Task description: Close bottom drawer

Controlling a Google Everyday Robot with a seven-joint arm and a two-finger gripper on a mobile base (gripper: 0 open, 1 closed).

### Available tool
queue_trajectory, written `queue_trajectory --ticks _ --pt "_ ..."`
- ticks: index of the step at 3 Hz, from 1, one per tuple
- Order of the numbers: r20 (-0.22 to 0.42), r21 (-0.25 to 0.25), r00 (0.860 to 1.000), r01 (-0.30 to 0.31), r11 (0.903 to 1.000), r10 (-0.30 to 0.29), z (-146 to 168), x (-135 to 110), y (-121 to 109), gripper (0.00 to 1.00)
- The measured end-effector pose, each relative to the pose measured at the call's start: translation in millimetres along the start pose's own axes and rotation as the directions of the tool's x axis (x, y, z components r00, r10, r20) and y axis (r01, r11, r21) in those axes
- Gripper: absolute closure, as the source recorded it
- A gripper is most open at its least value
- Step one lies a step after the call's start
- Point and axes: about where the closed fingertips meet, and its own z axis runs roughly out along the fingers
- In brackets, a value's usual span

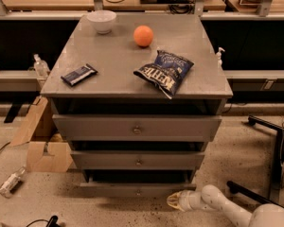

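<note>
Claw [176,201]: mine, on a white arm [227,211] reaching in from the lower right, low over the speckled floor [236,160]; whether it is spread or pressed together I cannot tell. Bottom drawer [138,190]: just above and left of the claw, a low grey front with a small round knob, standing forward of the drawers over it, with a dark gap showing above its panel; the claw sits just below the right end of this front, and I cannot tell whether they touch. Middle drawer [138,161] and top drawer [137,128]: higher up from the claw, each with a central knob. Cabinet top [118,56], well above the claw: white bowl [102,20] at the far left, orange [143,35] near it, blue chip bag [165,71] almost straight above the claw, dark wrapped bar [79,74] further left. Far left of the claw, on the floor: open cardboard box [42,145] and a bottle [12,181] lying on its side. To the claw's right: black chair base [272,150].
</note>
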Motion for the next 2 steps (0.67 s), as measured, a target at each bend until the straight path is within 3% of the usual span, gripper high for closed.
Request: queue_trajectory --ticks 2 --pt "-0.021 0.003 1.0 -0.007 1.0 0.007 4.6 17.6 -69.7 1.0"
